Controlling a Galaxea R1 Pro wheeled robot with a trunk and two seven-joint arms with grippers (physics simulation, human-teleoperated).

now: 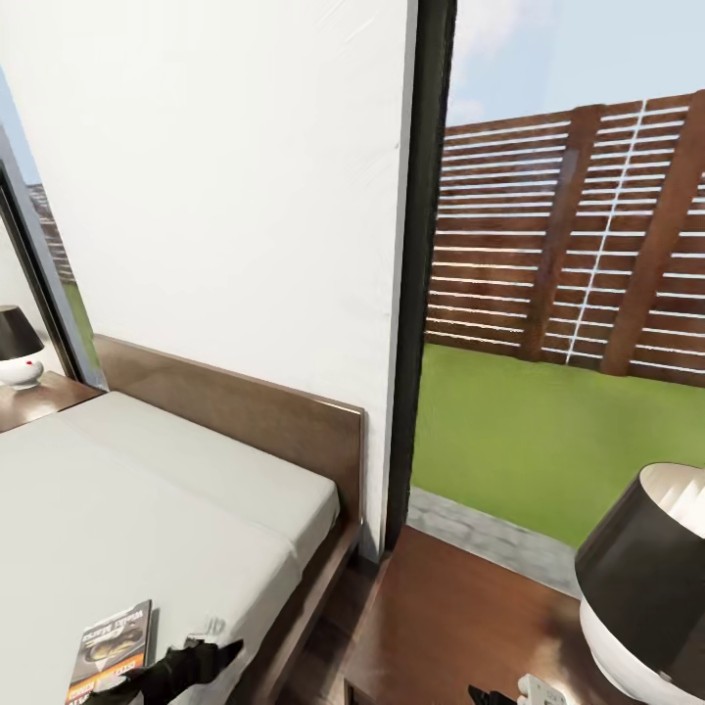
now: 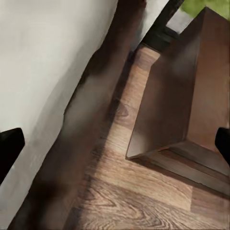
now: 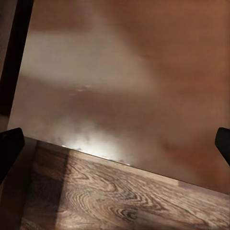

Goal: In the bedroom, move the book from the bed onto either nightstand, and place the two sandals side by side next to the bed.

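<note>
Book (image 1: 110, 653) lies on bed (image 1: 117, 509), lower left of frame, left gripper (image 1: 171, 671) just beside it, jaws wide, likely lining up a grasp. Nightstand (image 1: 450, 617) lower right; right gripper (image 3: 115, 143) jaws wide above its surface.

left pincer (image 2: 115, 143) spread wide above plank floor (image 2: 143, 196), between bed (image 2: 38, 72) edge and nightstand (image 2: 191, 81).

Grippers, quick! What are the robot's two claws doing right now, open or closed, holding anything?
Left gripper: open, holding nothing, over the floor between the bed and the nightstand.
Right gripper: open, holding nothing.
</note>
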